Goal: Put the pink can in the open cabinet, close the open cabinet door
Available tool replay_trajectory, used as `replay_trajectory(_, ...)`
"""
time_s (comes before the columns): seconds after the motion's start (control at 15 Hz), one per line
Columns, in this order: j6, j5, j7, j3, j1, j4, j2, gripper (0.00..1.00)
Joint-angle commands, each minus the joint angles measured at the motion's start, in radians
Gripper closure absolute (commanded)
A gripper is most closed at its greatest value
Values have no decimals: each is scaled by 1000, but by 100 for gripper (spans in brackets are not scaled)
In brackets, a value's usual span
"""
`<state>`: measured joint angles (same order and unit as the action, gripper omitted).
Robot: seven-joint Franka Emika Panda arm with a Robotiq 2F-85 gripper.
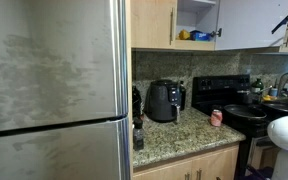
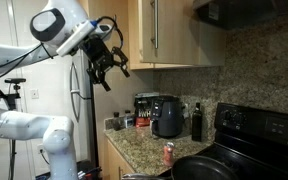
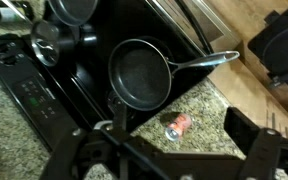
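The pink can stands upright on the speckled granite counter in the wrist view, just beyond and between my fingers. It also shows in both exterior views, as the small pink can by the stove and the pink can near the counter's front edge. My gripper hangs high in the air, open and empty, well above and apart from the can. In the wrist view the gripper spreads wide. The cabinet stands open, white inside. Its cabinet door is swung out to the right.
A black frying pan sits on the black stove beside the can. A black air fryer and a dark bottle stand at the back of the counter. The steel fridge fills the left. Yellow and blue items lie on the cabinet shelf.
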<state>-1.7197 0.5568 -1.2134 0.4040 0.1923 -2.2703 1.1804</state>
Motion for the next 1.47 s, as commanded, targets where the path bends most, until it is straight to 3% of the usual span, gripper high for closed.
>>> replay_trajectory(0.0,-54,-109,138,37,-78,-193,51,0)
replay_trajectory(0.27,-158,-294,230,25,-216,-341,52,0)
replay_trajectory(0.33,-104,-241,204,29,-165,-288,30,0)
replay_trajectory(0.47,-141,-281,227,21,-213,-326,28,0)
replay_trajectory(0.67,-142,-285,231,21,-222,-328,34,0)
replay_trajectory(0.73,-140,-305,214,54,-262,-310,-25,0)
replay_trajectory(0.93,-303,-391,185,189,-368,-302,-181,0)
replay_trajectory(1.13,-428,-540,174,263,-475,-262,-340,0)
replay_trajectory(1.2,-387,-515,165,204,-384,-320,-233,0)
replay_trajectory(1.4,-403,-544,156,194,-388,-310,-290,0)
